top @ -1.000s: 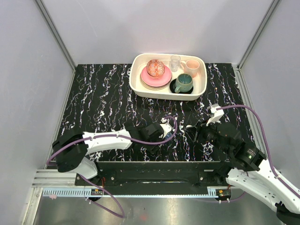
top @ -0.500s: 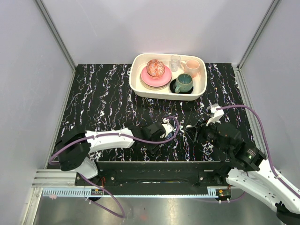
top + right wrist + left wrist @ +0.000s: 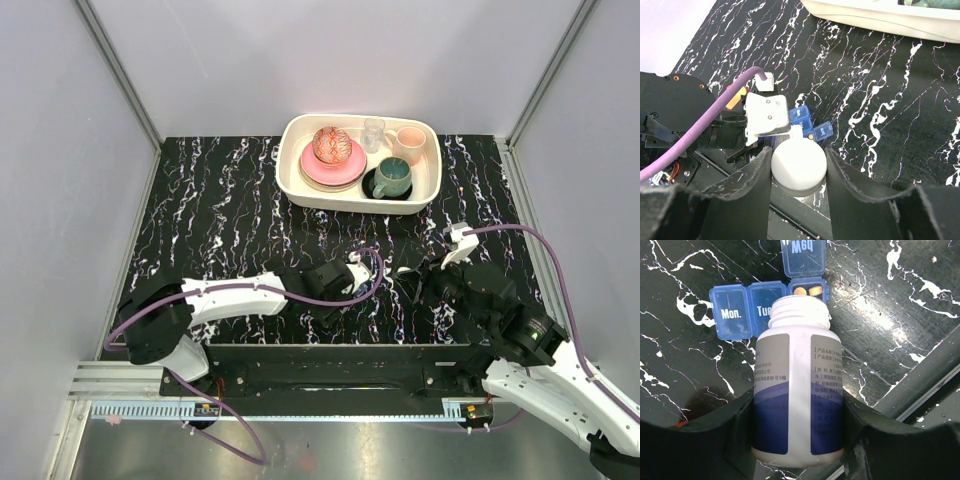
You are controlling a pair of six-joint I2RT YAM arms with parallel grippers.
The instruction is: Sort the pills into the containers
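The right tool (image 3: 798, 152) was clamped on the white cap (image 3: 799, 170), low over the near tabletop (image 3: 880, 115). Just beyond, the left tool (image 3: 797, 427), clamped on the white bottle (image 3: 797, 385), had edged slightly rightward, so the bottle's open mouth hung over the blue pill box (image 3: 730, 310). Its open compartment held two orange pills (image 3: 807, 290), so sorting looked to be under way. The cream tray (image 3: 300, 185) sat far back.

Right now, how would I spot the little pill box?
Look at the black marbled table, near its front edge, where the left gripper holds a white bottle. Past its mouth lies the pill box: the only blue see-through thing, with day names and one lid open.
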